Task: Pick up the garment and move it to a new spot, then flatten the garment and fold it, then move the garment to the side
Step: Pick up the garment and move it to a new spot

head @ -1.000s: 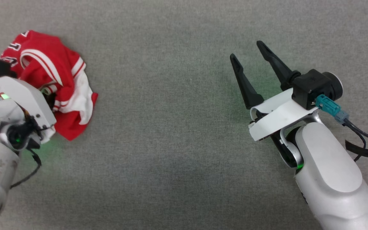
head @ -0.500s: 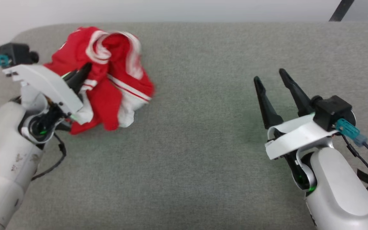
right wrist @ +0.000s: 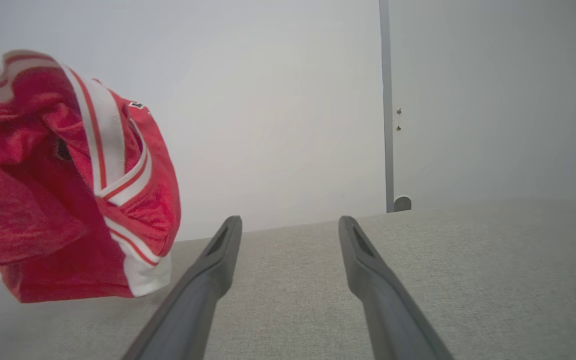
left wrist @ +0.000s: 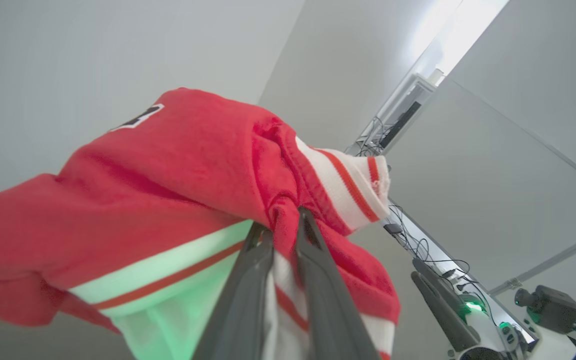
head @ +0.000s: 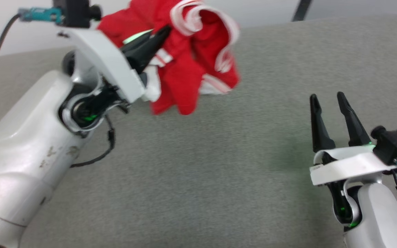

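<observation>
**Jersey held up over the counter's far left**

A grey woven cloth covers the counter [head: 198, 179] and lies flat across its middle and near side. Behind the far edge stands a plain pale wall [right wrist: 268, 100] with a thin upright grey strip [right wrist: 386, 100] on it. In the head view a dark slanted post [head: 302, 10] shows past the far edge.

The left pincer [head: 165, 29] is pressed together on a bunched fold of the garment [head: 181, 75]. It holds the garment up over the far left part of the counter, close to the far edge. The red cloth hangs as a crumpled bundle, with the striped trim looped at the top and white panels lower down.

The right pincer [head: 326, 97] is spread wide, low over the near right part of the counter and well apart from the garment. A wide stretch of grey cloth lies between the two.

The garment is blurred in the head view, and the picture's upper edge cuts off its top. The left arm's white bracket covers its left side. Of the lettering, the left wrist view shows only a corner of one black-outlined character. Whether the lowest fold touches the counter cannot be told.
</observation>
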`<state>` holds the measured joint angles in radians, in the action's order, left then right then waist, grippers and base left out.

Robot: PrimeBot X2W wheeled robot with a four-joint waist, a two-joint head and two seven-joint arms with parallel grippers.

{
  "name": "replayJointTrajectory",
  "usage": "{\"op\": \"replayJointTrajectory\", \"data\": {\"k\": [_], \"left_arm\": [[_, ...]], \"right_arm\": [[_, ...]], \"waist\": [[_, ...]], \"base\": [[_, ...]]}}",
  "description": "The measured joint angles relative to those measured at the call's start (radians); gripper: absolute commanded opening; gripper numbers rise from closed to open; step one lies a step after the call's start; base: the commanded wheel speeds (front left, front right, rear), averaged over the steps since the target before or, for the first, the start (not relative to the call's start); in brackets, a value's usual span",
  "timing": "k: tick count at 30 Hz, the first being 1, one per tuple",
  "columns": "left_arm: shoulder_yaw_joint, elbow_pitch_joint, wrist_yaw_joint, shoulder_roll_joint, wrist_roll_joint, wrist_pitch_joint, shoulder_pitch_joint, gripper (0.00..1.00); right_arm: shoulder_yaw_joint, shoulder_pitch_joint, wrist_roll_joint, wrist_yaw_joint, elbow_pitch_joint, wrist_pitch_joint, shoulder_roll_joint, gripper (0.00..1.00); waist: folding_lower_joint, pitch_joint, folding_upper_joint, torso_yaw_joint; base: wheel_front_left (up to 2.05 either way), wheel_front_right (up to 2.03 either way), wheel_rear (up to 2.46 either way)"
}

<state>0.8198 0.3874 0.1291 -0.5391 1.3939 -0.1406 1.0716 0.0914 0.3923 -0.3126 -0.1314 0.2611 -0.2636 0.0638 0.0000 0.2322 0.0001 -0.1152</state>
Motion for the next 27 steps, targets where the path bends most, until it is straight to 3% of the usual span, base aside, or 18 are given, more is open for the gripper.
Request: {"op": "replayJointTrajectory", "data": {"k": [8,12,17,21,27], "left_arm": [[0.028,-0.058,0.0,0.094,0.023,0.025,0.057,0.0],[0.067,-0.002,0.0,0.172,0.021,0.046,0.056,0.0],[0.123,0.068,0.0,0.207,-0.015,0.097,0.061,0.0],[0.187,0.133,0.0,0.157,-0.04,0.092,0.05,0.0],[0.259,0.178,0.0,0.03,-0.019,0.022,0.027,0.0]], "right_arm": [[-0.09,-0.052,-0.023,0.0,-0.054,0.0,-0.009,1.0],[-0.131,-0.058,-0.054,0.0,-0.085,0.0,-0.009,1.0],[-0.129,-0.055,-0.09,0.0,-0.099,0.0,-0.011,1.0],[-0.108,-0.052,-0.114,0.0,-0.1,0.0,-0.011,1.0],[-0.117,-0.056,-0.127,0.0,-0.101,0.0,-0.011,1.0]], "waist": [[0.0,0.005,0.0,-0.108],[0.0001,0.025,0.0,-0.14],[0.0,0.06,0.0,-0.168],[0.0,0.079,0.0,-0.193],[0.0001,0.095,0.0,-0.209]], "base": [[0.0,0.0,0.0],[0.0,0.0,0.0],[0.0,0.0,0.0],[0.0,0.0,0.0],[0.0,0.0,0.0]]}}
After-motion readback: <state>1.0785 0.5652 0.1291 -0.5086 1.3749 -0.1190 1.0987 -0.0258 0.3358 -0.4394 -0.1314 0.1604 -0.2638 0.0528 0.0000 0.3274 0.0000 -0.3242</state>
